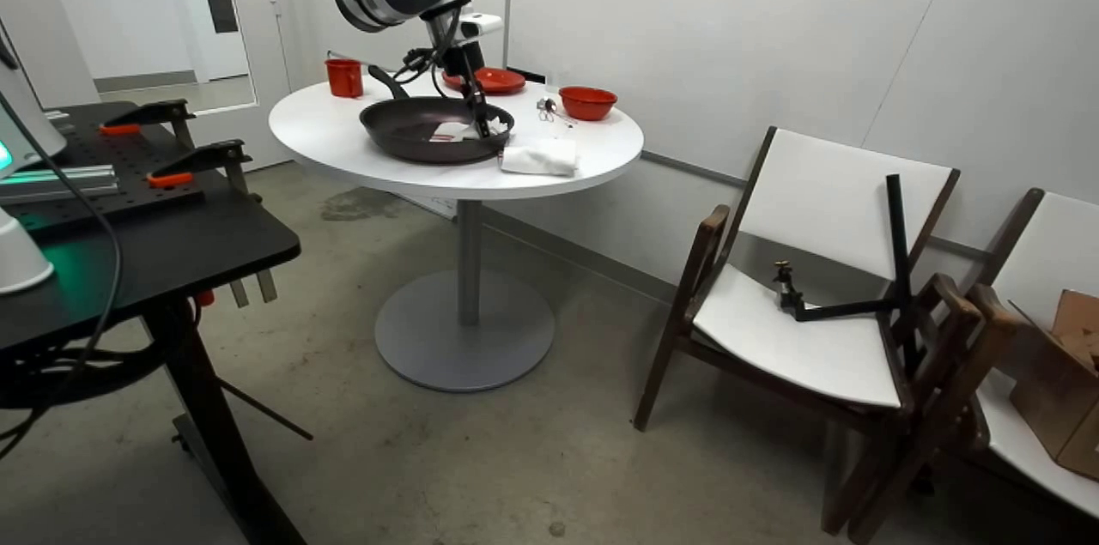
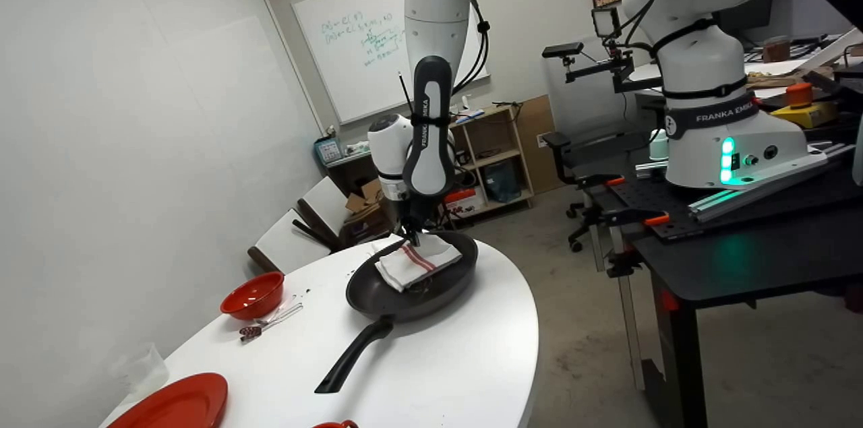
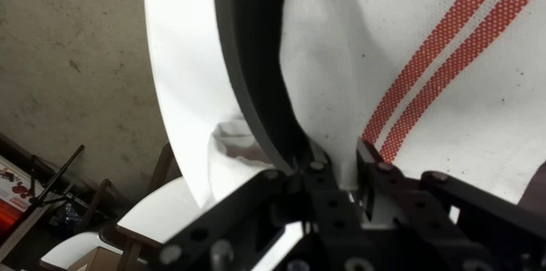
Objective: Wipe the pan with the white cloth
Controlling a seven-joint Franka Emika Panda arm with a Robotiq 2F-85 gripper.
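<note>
While the gripper [image 3: 341,153] is poking down into the pan [image 2: 367,290], its jaws are pinching the cloth [image 2: 417,266] near one edge. The cloth is lying in the pan with its red stripes facing up. In an exterior view the handle [image 2: 354,355] is pointing to 7 o'clock, and the gripper is standing at 12 o'clock in the pan. I am guessing that this is the wiping step.

The jaws are holding only one side of the cloth, so the rest could be bunching up and leaving spots dirty. Tugging too hard could be making it slip out, and pushing too hard could be scraping the pan.

The wrist view is showing the rim [image 3: 235,55] right beside the jaws; I am not able to tell if they are touching. A bump there could be making the pan slide, since nothing I am seeing is holding the handle. In an exterior view the edge of the table [image 2: 472,354] is running near the pan at 3 o'clock, so a big shove could be tipping it off. If the pan is turning, the handle could be knocking the cup [image 1: 345,79] standing near its end. Between 3 and 4 o'clock in an exterior view, a white bundle [image 1: 541,157] is lying just beside the pan; a low swing could be dragging it.
</note>
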